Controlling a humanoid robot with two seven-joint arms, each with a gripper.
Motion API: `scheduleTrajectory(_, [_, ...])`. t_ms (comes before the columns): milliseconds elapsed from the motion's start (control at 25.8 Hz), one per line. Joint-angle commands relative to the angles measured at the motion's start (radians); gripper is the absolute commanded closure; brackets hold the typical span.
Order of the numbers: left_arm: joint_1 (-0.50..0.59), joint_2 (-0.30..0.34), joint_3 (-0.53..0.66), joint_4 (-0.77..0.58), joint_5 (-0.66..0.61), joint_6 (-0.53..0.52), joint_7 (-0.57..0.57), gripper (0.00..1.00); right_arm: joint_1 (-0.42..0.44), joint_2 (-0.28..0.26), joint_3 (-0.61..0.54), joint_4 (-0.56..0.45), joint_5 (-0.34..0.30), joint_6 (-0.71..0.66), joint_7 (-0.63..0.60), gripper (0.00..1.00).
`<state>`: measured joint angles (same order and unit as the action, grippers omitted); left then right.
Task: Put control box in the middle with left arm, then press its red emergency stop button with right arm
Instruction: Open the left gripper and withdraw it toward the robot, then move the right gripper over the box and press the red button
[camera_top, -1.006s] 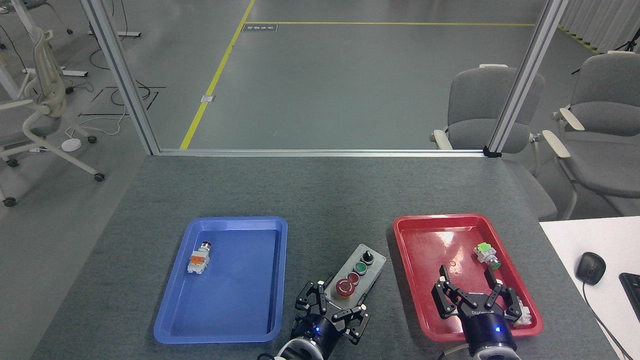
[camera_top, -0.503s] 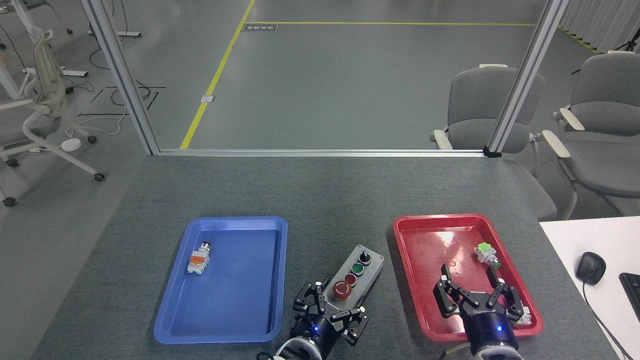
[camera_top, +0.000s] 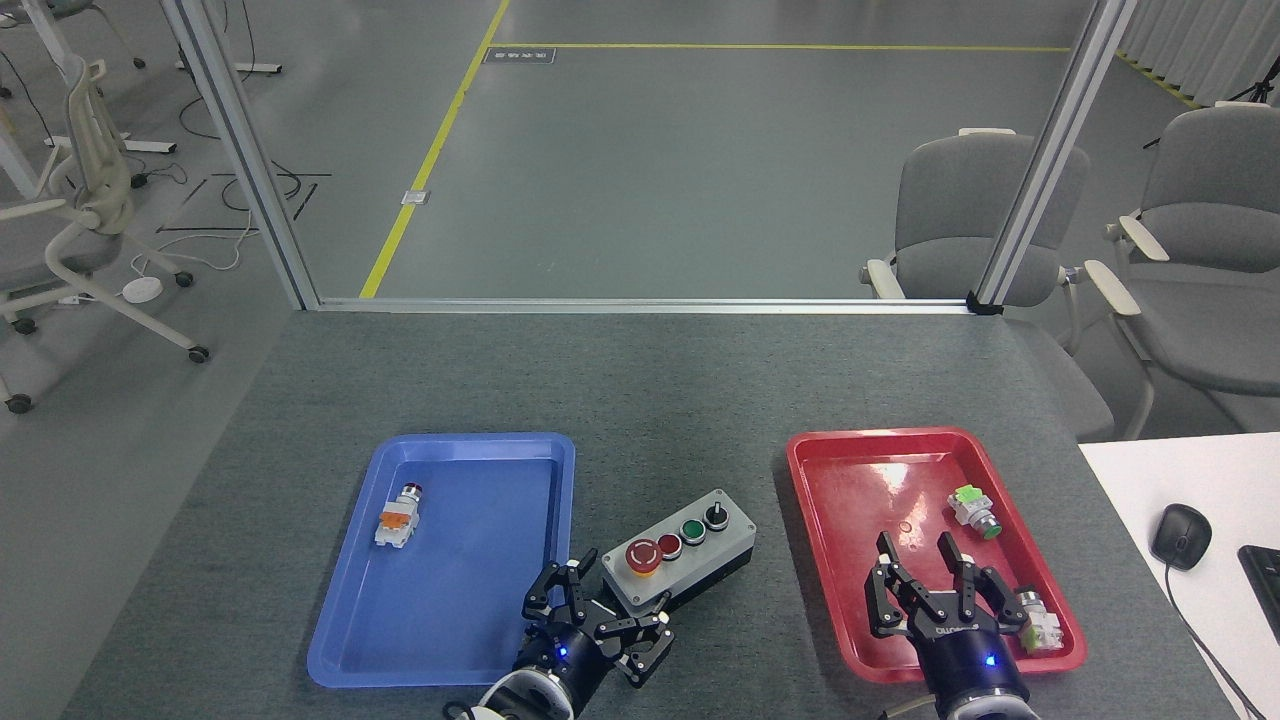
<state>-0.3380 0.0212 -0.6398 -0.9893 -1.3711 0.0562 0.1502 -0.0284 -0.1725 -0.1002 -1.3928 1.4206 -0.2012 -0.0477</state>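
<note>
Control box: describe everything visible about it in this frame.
The control box is an oblong light-grey case on a black base, lying flat and slanted on the grey table between the blue tray and red tray. Its top carries a black knob, green button, small red button and large red emergency stop button. The left tool is at its near end.

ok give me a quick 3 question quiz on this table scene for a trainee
1. True or false: the control box lies inside the red tray.
2. Which tray holds the white-and-orange switch? A blue B red
3. Fill in: the right hand hovers over the ___ tray.

Key: 1 false, it sits on the mat between the trays, at the left hand. 2 A, the blue tray. 3 red.
</note>
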Motion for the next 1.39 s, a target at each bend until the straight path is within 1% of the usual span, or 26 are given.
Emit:
scheduleTrajectory(0, [0.02, 0.062, 0.029, -0.048, 0.056, -0.05, 0.002, 0.02, 0.005, 0.007, 0.001, -0.003, 0.001, -0.076, 0.009, 0.77])
scheduleTrajectory(155, [0.076, 0.12, 0.083, -0.127, 0.063, -0.085, 0.002, 0.02, 0.008, 0.008, 0.004, -0.005, 0.001, -0.076, 0.009, 0.78])
scheduleTrajectory(232, [0.103, 0.143, 0.132, -0.172, 0.063, -0.114, 0.002, 0.02, 0.008, 0.007, 0.004, -0.005, 0.001, -0.081, 0.009, 0.85])
scheduleTrajectory(348, [0.137, 0.172, 0.239, -0.223, 0.063, -0.173, 0.002, 0.02, 0.01, 0.005, 0.004, -0.005, 0.001, -0.086, 0.011, 0.97])
scheduleTrajectory(426, [0.151, 0.187, 0.324, -0.247, 0.061, -0.22, 0.002, 0.02, 0.008, 0.007, 0.005, -0.003, 0.003, -0.087, 0.009, 1.0])
scheduleTrajectory(542, [0.159, 0.206, 0.468, -0.282, 0.061, -0.291, 0.003, 0.01, 0.001, 0.005, 0.057, -0.003, 0.003, -0.084, 0.009, 1.0])
scheduleTrajectory(658, [0.159, 0.206, 0.617, -0.285, 0.063, -0.345, 0.003, 0.01, -0.012, 0.005, 0.086, -0.005, 0.006, -0.079, 0.011, 1.0])
scheduleTrajectory(735, [0.159, 0.204, 0.703, -0.289, 0.063, -0.357, 0.003, 0.01, -0.031, 0.007, 0.106, -0.003, 0.015, -0.079, 0.011, 1.0])
scheduleTrajectory(890, [0.159, 0.206, 0.835, -0.29, 0.063, -0.358, 0.003, 0.01, -0.059, 0.015, 0.181, 0.0, 0.021, -0.072, 0.038, 1.0])
scheduleTrajectory(967, [0.159, 0.206, 0.888, -0.29, 0.066, -0.358, 0.005, 0.01, -0.085, 0.044, 0.209, 0.006, 0.023, -0.072, 0.052, 1.0])
scheduleTrajectory(1045, [0.157, 0.206, 0.931, -0.29, 0.083, -0.358, 0.003, 0.01, -0.097, 0.057, 0.241, 0.011, 0.037, -0.073, 0.052, 1.0])
scheduleTrajectory(1122, [0.155, 0.207, 0.962, -0.29, 0.115, -0.358, 0.002, 0.01, -0.102, 0.077, 0.278, 0.015, 0.067, -0.066, 0.052, 1.0])
scheduleTrajectory(1238, [0.155, 0.236, 0.974, -0.29, 0.141, -0.358, 0.002, 0.01, -0.11, 0.137, 0.304, 0.024, 0.12, -0.032, 0.052, 1.0])
scheduleTrajectory(1354, [0.154, 0.244, 0.973, -0.29, 0.139, -0.36, 0.002, 0.01, -0.12, 0.194, 0.343, 0.058, 0.164, 0.014, 0.052, 1.0])
